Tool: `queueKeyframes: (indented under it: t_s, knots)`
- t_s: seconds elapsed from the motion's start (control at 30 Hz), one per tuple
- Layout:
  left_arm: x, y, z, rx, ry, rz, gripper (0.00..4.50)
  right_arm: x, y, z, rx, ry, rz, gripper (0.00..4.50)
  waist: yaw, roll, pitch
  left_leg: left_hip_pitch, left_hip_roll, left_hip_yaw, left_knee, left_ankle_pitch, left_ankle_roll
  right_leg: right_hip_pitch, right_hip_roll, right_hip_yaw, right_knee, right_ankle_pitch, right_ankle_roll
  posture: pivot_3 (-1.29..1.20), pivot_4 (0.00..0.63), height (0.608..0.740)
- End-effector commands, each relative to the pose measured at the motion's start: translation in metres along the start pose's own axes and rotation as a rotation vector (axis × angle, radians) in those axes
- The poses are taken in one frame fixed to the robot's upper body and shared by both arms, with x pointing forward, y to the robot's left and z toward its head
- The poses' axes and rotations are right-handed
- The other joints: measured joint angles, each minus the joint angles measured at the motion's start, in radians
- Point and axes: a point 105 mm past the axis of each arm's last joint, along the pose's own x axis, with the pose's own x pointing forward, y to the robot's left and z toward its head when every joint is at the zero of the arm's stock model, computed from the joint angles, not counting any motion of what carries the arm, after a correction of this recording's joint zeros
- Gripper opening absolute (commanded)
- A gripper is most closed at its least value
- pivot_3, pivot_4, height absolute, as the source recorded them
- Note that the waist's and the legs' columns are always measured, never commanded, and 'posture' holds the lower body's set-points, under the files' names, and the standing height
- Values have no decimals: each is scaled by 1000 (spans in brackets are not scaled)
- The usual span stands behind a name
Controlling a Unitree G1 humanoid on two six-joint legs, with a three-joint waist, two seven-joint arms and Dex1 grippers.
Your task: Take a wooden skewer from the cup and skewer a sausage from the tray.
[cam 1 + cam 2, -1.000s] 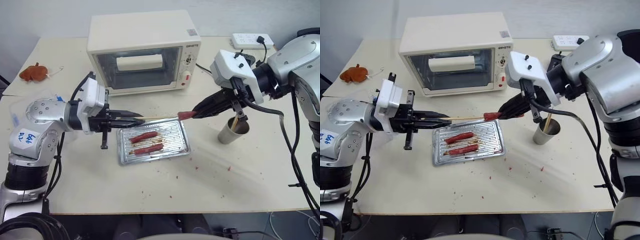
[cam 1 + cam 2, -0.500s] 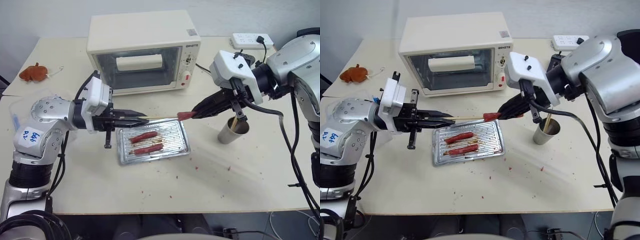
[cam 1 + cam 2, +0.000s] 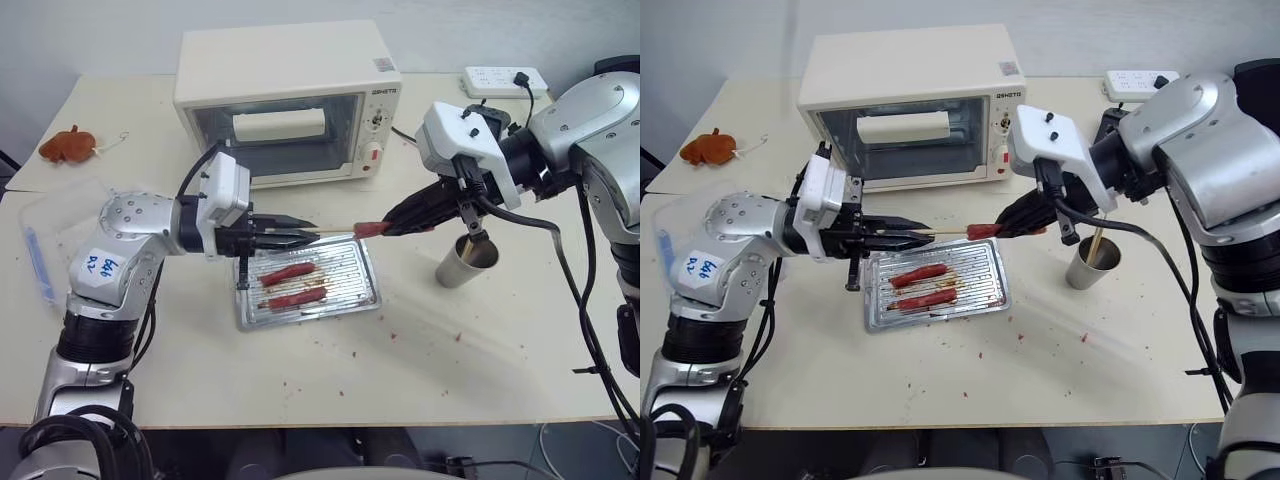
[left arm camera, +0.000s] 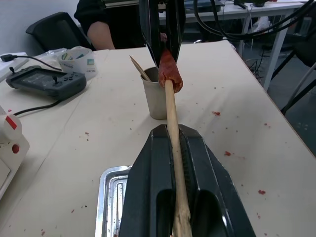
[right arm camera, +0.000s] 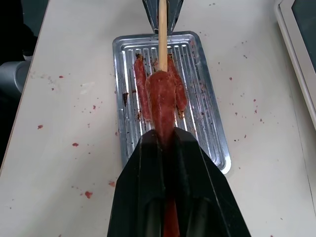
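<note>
- Now the wooden skewer is a thin, pale, straight stick, and it lies almost level in the air above the far edge of the tray.
- Its far end is pushed into the sausage, which is reddish-brown, slim and rough at the end, as the left wrist view shows well.
- The left pincer is closed tight on the near end of the skewer, above the tray's far left corner.
- The right pincer is clamped on the sausage, above the tray's far right corner.
- Two more sausages lie side by side on the ridged floor of the silver tray.
- The grey-tan cup stands to the right of the tray, with one stick inside.
- Compared with one second ago, the left pincer has come nearer to the sausage, so less of the skewer is free between the two pincers; the right pincer kept its place.
</note>
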Motion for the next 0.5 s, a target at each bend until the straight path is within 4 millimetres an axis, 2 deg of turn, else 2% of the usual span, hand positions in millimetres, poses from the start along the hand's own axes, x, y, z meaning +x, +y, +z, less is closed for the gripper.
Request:
queueKeyframes:
  t_s: [0.03, 0.2, 0.4, 0.43, 0.5]
  knots:
    - [21, -8, 16, 63, -63, -67, 0, 8, 9, 19, -84, -43, 49, 25, 1, 0, 0, 0, 0, 0, 0, 0, 0, 0, 0, 0, 0, 0, 0, 0, 150, 740]
    - [23, -9, 17, 58, -77, -69, 0, 10, 10, 20, -82, -50, 54, 25, 2, 0, 0, 0, 0, 0, 0, 0, 0, 0, 0, 0, 0, 0, 0, 0, 150, 740]
    - [13, -6, 12, 49, -56, -24, 0, 8, 10, 17, -74, -46, 50, 25, 5, 0, 0, 0, 0, 0, 0, 0, 0, 0, 0, 0, 0, 0, 0, 0, 150, 740]
    - [9, -5, 10, 47, -51, -10, 0, 7, 10, 16, -73, -44, 46, 679, 5, 0, 0, 0, 0, 0, 0, 0, 0, 0, 0, 0, 0, 0, 0, 0, 150, 740]
    - [6, -5, 9, 43, -44, 6, 0, 6, 9, 14, -73, -43, 38, 1265, 5, 0, 0, 0, 0, 0, 0, 0, 0, 0, 0, 0, 0, 0, 0, 0, 150, 740]
